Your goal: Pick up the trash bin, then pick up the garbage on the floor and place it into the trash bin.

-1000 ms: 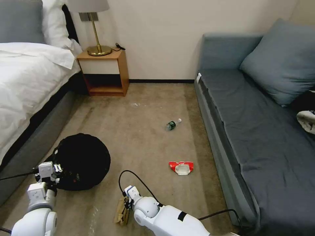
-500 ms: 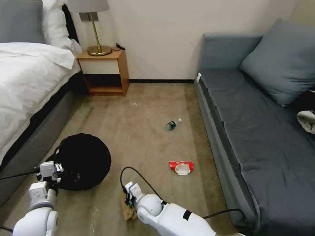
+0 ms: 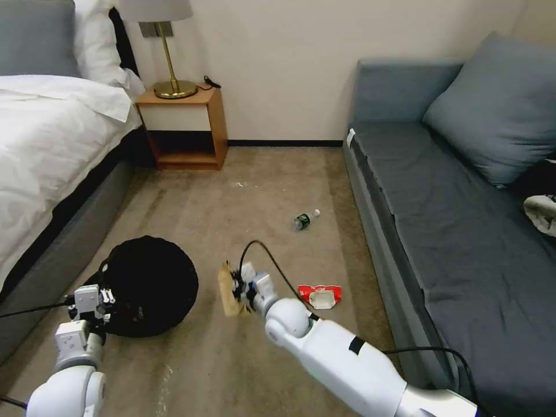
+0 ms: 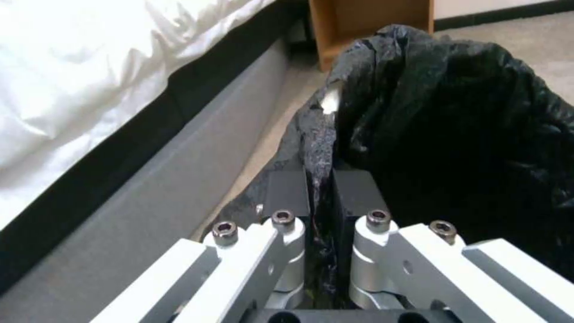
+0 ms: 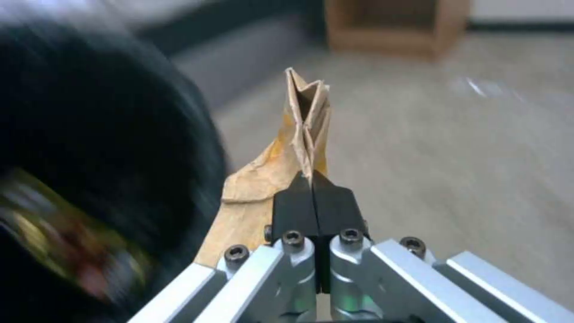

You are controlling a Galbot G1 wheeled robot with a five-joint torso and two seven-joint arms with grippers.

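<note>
A bedroom, hotel-like: a bed [image 3: 46, 133] with white sheets, a wooden nightstand [image 3: 184, 127] carrying a brass lamp [image 3: 165, 52], a grey sofa [image 3: 457, 214], and beige carpet [image 3: 260, 191].

The trash bin [image 3: 147, 284] is held up by the left gripper beside the bed [image 3: 46, 150], left of the paper bag [image 3: 227, 289]; the packet [image 3: 318, 295] lies right (the bottle [image 3: 304, 219] farther back), near the sofa [image 3: 457, 231].

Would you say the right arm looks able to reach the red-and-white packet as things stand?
Probably not yet: the right gripper is shut on the tan paper bag. The red-and-white packet lies close by on open carpet.
</note>
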